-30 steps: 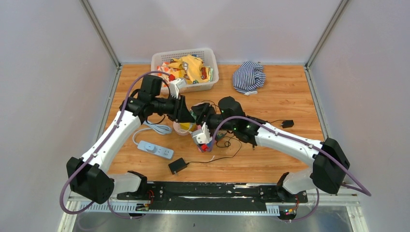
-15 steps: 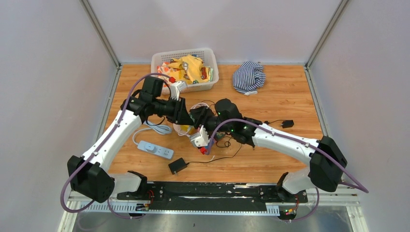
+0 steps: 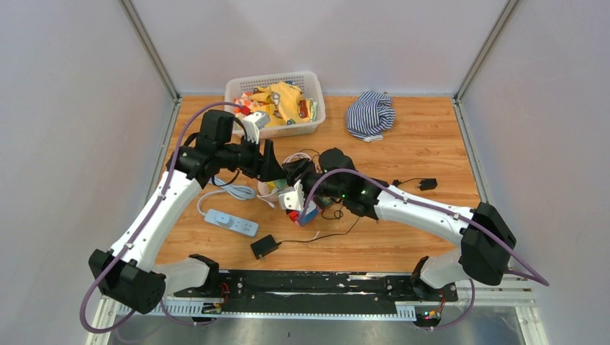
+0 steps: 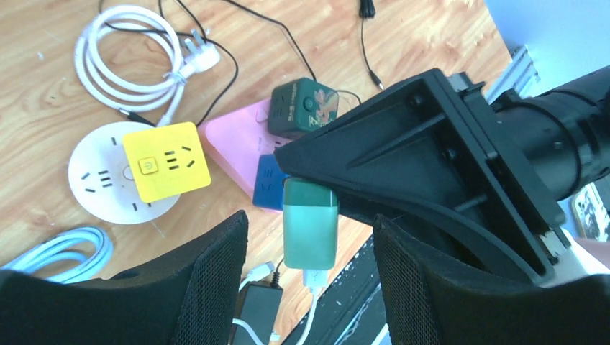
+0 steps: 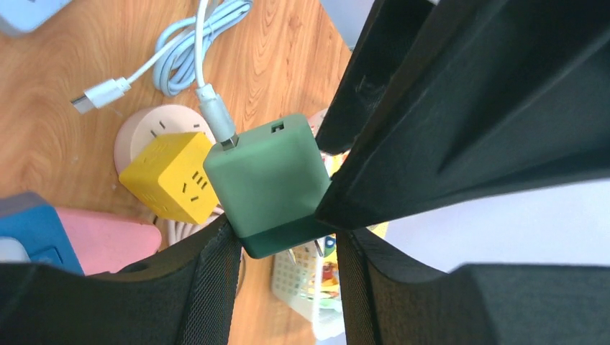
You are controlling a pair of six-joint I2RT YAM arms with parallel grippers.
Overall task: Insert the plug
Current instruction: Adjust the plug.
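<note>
The green plug (image 4: pixel 311 223), with a pale cable (image 5: pixel 212 108) going into its top end, hangs in the air just beside the yellow cube socket (image 4: pixel 165 162) and a little nearer to the arm bases; it is not in any socket. The right gripper (image 5: pixel 284 237) is clamped on the lower part of its body, so I cannot see the pins. The left gripper (image 4: pixel 309 237) stands spread wide around the same plug, and its fingers (image 4: pixel 208 273) show a gap on both sides, so it seems not to touch it. In the last second the right gripper has closed on the plug, and the left arm has swung its elbow outward; both grippers still meet over the sockets. The yellow cube socket sits on a round white socket (image 4: pixel 93 180); a pink power strip (image 4: pixel 241 140) lies just right of it. I judge the approach still to come; lining up the pins and pressing down remain.
</note>
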